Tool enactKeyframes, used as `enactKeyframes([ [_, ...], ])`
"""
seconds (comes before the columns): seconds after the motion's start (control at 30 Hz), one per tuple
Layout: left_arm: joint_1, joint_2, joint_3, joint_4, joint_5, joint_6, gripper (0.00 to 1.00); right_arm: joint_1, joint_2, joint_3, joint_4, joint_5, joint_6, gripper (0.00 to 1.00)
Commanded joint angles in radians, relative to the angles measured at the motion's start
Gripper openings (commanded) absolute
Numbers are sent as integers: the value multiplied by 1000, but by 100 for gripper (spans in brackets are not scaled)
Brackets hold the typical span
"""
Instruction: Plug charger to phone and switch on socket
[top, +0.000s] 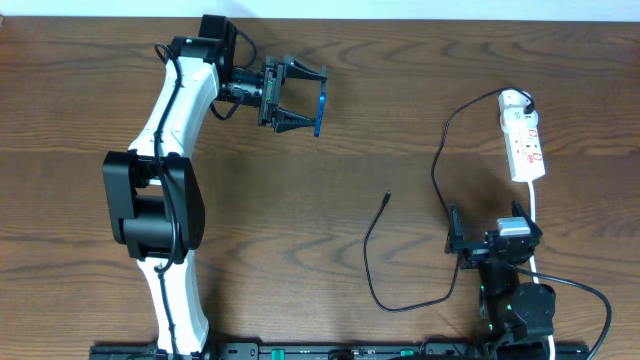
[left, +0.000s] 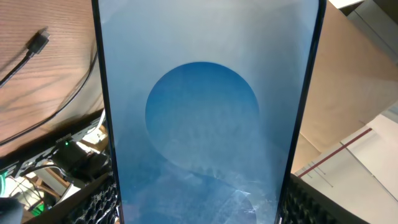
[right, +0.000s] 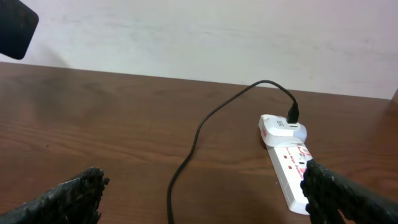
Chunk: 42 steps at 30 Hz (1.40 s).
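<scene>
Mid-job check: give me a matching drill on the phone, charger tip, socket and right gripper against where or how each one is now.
Things:
1. phone
2. charger tip
3. socket
4. right gripper

States:
A. lying loose on the table, nothing gripping it
B. open, holding nothing
C. held in the left gripper
D. white, at the right side of the table

Pairs: 1-C, 2-A, 3-D, 4-B

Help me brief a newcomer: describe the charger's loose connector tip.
Find the white power strip on the brown table's right side. A thin black cable leaves its far end, loops near the front edge, then rises to mid-table. Its small free end, alone on bare wood, is the connector tip; the strip's cord is thicker and white.
</scene>
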<state>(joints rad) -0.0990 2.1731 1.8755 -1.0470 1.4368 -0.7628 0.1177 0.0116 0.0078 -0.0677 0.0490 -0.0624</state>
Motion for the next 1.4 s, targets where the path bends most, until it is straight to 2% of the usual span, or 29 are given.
enactKeyframes([
  [0.0, 6, -26, 3, -3, 36, 2, 74, 8, -6, -2, -3, 5, 2, 99],
  [0.77, 6, -26, 3, -3, 36, 10, 74, 8, -6, -2, -3, 5, 2, 99],
  [1.13, 6, -26, 3, -3, 35, 76, 73, 8, -6, -2, -3, 5, 2, 99],
  [1.37, 6, -27, 3, -3, -41, 101, 73, 8, -6, -2, -3, 5, 2, 99],
])
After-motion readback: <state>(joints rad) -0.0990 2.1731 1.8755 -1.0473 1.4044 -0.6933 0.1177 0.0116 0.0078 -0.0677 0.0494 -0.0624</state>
